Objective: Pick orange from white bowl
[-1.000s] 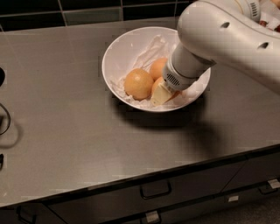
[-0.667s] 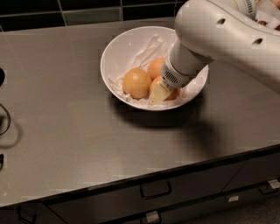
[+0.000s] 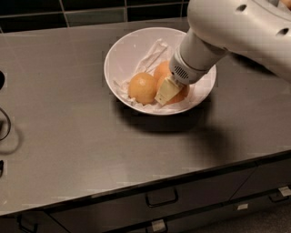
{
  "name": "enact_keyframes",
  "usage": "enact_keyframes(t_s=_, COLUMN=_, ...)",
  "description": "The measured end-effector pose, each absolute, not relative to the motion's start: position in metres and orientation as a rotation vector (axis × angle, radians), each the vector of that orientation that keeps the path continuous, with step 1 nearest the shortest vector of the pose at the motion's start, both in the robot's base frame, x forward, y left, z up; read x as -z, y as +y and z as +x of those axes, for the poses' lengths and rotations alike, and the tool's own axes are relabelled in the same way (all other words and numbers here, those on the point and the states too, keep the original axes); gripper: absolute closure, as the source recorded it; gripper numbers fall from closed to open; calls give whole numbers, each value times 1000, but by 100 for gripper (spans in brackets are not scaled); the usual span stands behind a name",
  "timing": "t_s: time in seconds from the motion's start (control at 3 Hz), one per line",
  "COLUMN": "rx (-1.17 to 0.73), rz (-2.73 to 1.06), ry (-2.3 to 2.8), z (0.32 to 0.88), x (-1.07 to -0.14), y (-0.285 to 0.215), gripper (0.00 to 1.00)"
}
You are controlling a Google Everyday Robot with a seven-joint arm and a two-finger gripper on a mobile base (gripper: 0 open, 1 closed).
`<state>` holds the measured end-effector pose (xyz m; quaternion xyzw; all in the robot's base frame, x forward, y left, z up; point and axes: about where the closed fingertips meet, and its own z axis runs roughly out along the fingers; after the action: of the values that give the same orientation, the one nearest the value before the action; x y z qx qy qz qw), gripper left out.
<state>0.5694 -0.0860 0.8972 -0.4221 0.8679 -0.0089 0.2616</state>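
Observation:
The white bowl [image 3: 122,50] sits on the grey counter, lined with crumpled white paper. Three orange fruits lie in its front half. A paler yellowish one [image 3: 142,88] is at the left and a second one [image 3: 161,70] lies behind it. The deeper-coloured orange [image 3: 182,95] is at the right, mostly covered by my gripper. My gripper [image 3: 167,92] reaches down into the bowl from the upper right and rests against this orange, between it and the paler fruit. The big white arm hides the bowl's right rim.
The grey counter [image 3: 68,136] has a front edge with drawers and handles [image 3: 160,198] below. A dark tiled wall [image 3: 91,11] runs along the back. Dark cable-like shapes [image 3: 3,123] sit at the far left edge.
The bowl has stayed in place and the arm has risen slightly. The gripper stays in the bowl against the oranges.

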Motion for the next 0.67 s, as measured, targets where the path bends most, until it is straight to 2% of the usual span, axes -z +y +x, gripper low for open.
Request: enact_keyframes(t_s=0.67, rx=50, rz=-1138, ry=2275, z=564, x=-943, y=-84, gripper=100)
